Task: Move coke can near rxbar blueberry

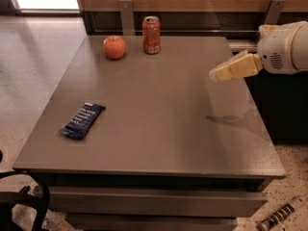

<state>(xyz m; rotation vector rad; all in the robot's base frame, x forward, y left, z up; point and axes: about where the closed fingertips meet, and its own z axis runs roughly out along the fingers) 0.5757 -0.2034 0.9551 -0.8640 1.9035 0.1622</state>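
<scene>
At far edge of desk (pixel 168 119): coke can (pixel 151 28) upright, just beside apple (pixel 114 46). Rxbar blueberry (pixel 82 120) flat at near left, well apart. Claw (pixel 219 73) above right side, nothing held; wide open. Approach step, prob.; next needs reach across to can, then grasp.

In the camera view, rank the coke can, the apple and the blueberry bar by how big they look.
1. rxbar blueberry, though it lies nearest the camera, so its lead is unsure.
2. coke can, taller than the apple beside it.
3. apple.
The tool hovers over the right side of the table.
</scene>
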